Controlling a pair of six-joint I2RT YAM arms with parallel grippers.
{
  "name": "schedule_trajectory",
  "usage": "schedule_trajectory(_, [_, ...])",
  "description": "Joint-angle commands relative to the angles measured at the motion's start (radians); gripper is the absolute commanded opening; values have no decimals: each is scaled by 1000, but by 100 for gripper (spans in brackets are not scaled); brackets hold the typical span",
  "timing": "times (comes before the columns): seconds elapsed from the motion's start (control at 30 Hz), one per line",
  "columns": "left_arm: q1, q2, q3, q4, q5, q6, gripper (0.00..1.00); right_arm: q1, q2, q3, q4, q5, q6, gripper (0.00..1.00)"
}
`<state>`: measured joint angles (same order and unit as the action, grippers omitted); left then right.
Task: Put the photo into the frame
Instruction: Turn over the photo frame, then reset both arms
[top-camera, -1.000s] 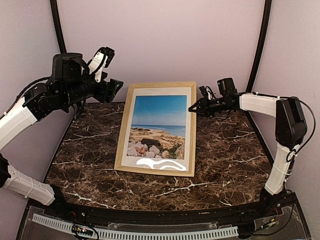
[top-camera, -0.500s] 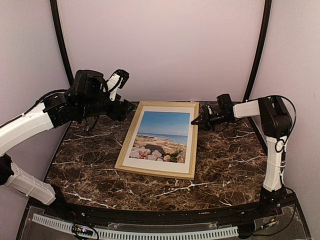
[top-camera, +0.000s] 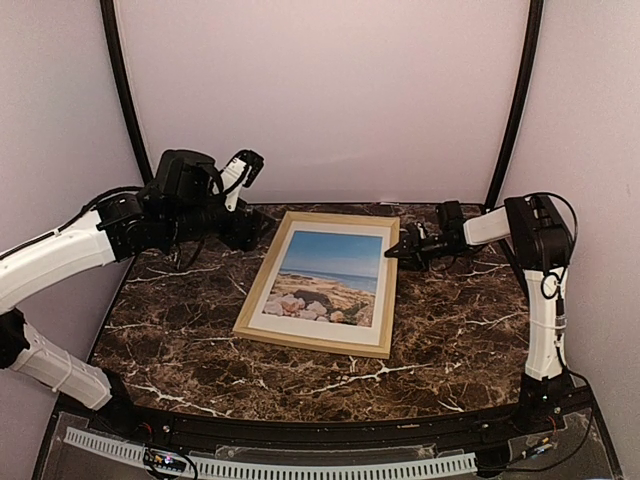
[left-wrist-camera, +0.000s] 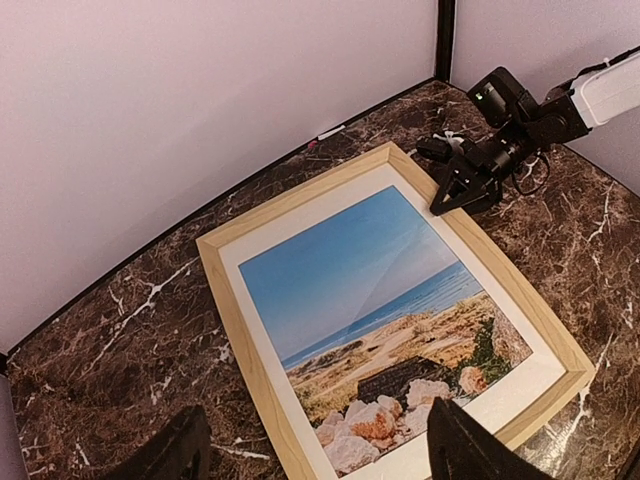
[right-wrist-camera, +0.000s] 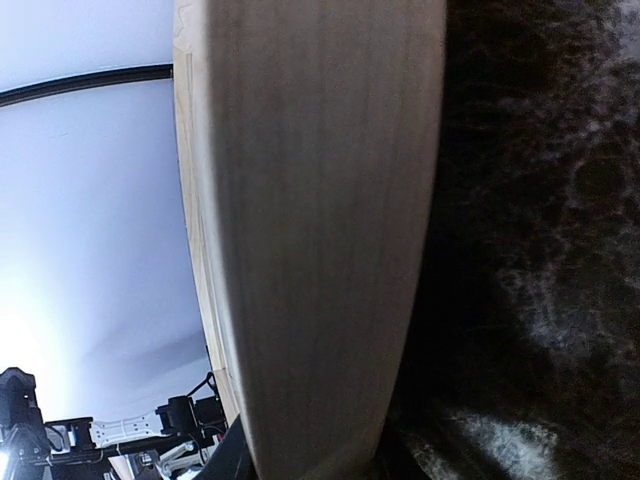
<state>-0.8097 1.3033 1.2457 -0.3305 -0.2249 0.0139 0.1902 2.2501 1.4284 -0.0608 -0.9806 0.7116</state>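
White links (top-camera: 50, 255), black joints (top-camera: 185, 175), looping cables (top-camera: 548, 284); black right pincer (top-camera: 393, 250)

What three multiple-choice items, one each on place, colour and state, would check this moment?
1. Where is the right gripper?
A. at the right edge of the frame, near its far corner
B. at its near left corner
C. raised high above it

2. What colour is the mat border between the photo and the frame?
A. black
B. white
C. red

3. How is the left gripper?
A. shut on the frame
B. shut on the photo
C. open, holding nothing

Answers:
1 A: the top view shows its tips on that edge.
2 B: a white band rings the print.
3 C: the left wrist view shows its fingers spread wide with nothing gripped.
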Motion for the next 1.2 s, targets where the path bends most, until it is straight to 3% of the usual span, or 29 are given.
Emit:
schedule_trajectory(0.0, [4,3,-20,21,-1,-9,77,-19,-1,60,164,-62,-16,16])
schedule_trajectory(0.13, [4,6,-23,21,-10,-7,77,-28,-1,57,152,-53,-18,24])
schedule_trajectory(0.27, [4,12,-30,21,-30,-7,78,-46,-13,53,115,-32,-41,42])
schedule_trajectory(0.47, [5,38,-31,4,-39,-33,79,-61,-57,97,-124,96,-197,58])
schedule_trajectory(0.67, [38,93,-35,-20,10,-111,79,-57,-116,110,-253,256,-284,65])
schedule_trajectory(0.83, [102,143,-54,-7,130,-201,79,-14,-178,93,-337,406,-335,67])
schedule_trajectory(1.03, [191,188,-80,16,236,-277,79,74,-334,-17,-350,672,-358,71])
schedule_trajectory(1.17, [256,169,-136,57,266,-307,80,125,-445,-84,-359,820,-382,80])
